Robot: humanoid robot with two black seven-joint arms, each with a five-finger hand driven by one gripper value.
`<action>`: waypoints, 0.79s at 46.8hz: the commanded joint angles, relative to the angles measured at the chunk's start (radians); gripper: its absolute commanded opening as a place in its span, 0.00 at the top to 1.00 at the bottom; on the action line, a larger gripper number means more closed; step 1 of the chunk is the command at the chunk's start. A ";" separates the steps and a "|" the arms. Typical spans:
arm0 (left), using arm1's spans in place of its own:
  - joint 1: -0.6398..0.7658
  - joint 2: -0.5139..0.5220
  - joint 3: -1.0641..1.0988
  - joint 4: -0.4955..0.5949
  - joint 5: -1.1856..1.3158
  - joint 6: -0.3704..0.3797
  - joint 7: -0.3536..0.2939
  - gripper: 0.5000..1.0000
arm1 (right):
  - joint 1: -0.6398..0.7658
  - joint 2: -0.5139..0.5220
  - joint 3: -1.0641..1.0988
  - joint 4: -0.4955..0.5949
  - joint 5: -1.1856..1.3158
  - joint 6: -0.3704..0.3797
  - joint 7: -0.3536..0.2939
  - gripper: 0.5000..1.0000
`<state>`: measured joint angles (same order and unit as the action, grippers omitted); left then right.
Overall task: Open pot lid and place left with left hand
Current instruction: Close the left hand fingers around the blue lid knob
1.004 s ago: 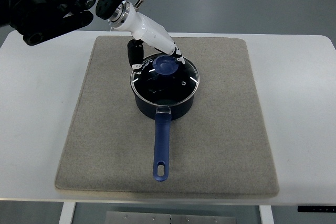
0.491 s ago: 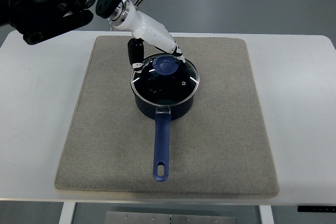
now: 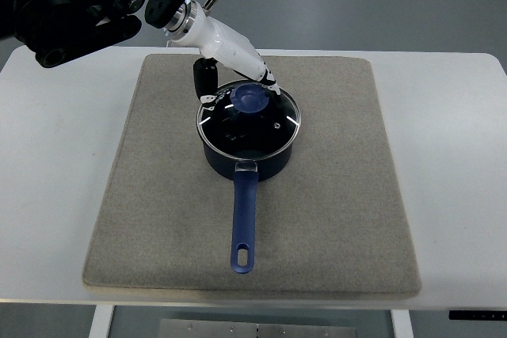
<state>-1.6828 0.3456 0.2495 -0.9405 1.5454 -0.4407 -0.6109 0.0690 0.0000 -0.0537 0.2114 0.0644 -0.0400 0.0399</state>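
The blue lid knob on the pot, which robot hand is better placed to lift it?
The left robot hand. Its arm comes in from the left edge and the hand is right at the round blue lid knob of the glass lid. No right arm shows.

Single top view, steep downward look from robot's side, mid-distance; grey mat (image 3: pixel 333 219) fills centre, white table (image 3: pixel 55 195) edges visible around mat.

Pot (image 3: pixel 249 156) is dark navy with a brighter blue handle (image 3: pixel 244 223) and a blue knob (image 3: pixel 252 100) on the clear glass lid (image 3: pixel 261 123). It's on a plain beige-grey mat (image 3: pixel 333 195) over a white desk (image 3: pixel 55 164). The left hand (image 3: pixel 230 77) is white with black fingers (image 3: pixel 204 78).
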 commanded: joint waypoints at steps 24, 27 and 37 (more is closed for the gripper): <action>-0.009 -0.028 0.001 0.066 -0.014 -0.062 0.000 0.05 | 0.000 0.000 0.000 0.000 0.000 0.000 0.000 0.17; -0.008 -0.028 0.001 0.066 -0.025 -0.069 0.000 0.05 | 0.000 0.000 0.000 0.000 0.000 0.000 0.000 0.17; -0.008 -0.031 0.001 0.066 -0.028 -0.084 0.000 0.05 | 0.000 0.000 0.000 0.000 0.000 0.000 0.000 0.17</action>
<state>-1.6909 0.3170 0.2501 -0.8743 1.5170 -0.5244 -0.6107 0.0690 0.0000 -0.0537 0.2118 0.0644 -0.0400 0.0399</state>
